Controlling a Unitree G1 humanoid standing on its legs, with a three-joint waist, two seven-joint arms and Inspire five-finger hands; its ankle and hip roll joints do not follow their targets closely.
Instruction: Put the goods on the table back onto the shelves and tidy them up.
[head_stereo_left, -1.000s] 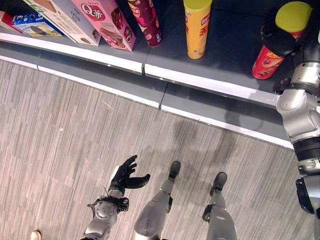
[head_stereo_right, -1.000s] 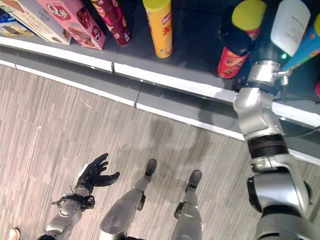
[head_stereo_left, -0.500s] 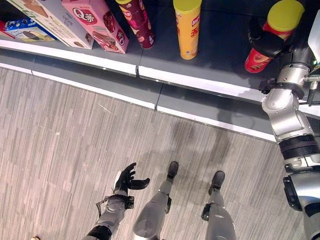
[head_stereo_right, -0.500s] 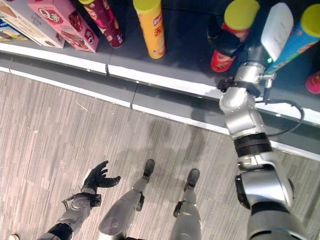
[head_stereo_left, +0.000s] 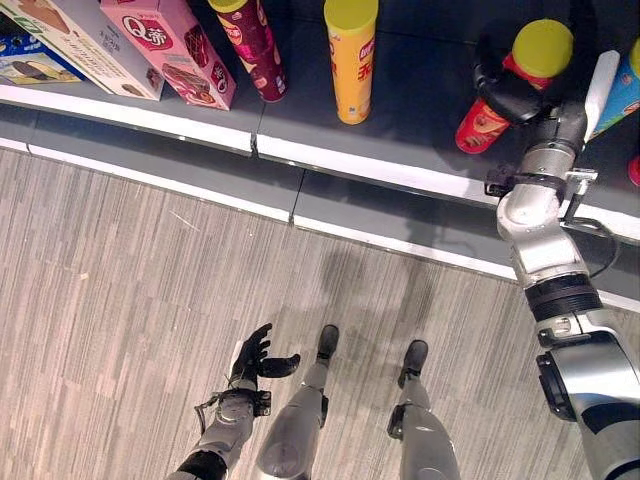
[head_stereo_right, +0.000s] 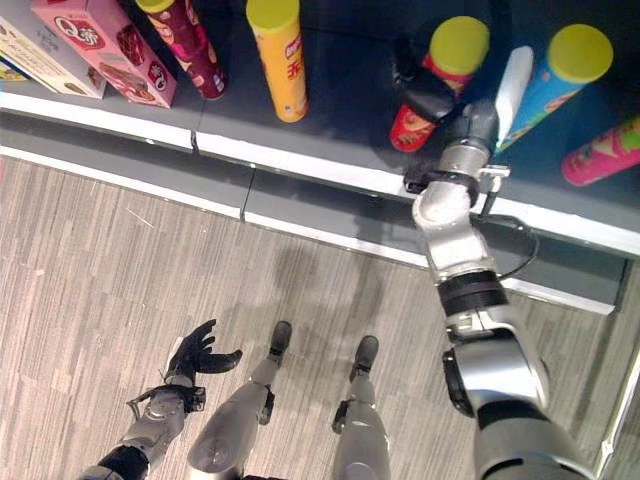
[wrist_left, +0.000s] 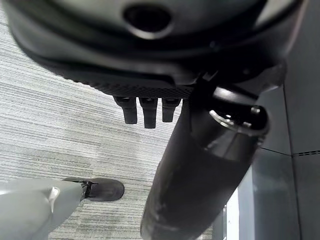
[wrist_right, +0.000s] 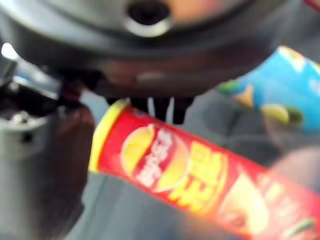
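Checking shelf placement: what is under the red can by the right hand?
The red can stands tilted on the dark shelf, the right hand open round it. Its base contact is hidden.

Five standing tube cans on the shelf (head_stereo_right: 330, 165): maroon can (head_stereo_right: 182, 45) at 11 o'clock, yellow can (head_stereo_right: 278, 58) at 12, red can (head_stereo_right: 440, 80) and blue can (head_stereo_right: 555, 78) at 1 to 2, pink can (head_stereo_right: 603, 152) at 2. Boxes at 10: one pink box (head_stereo_left: 165, 50), one cream box (head_stereo_left: 72, 38), one blue box (head_stereo_left: 25, 62).

2 head views downward over shelf (head_stereo_left: 380, 165); 2 close wrist views.
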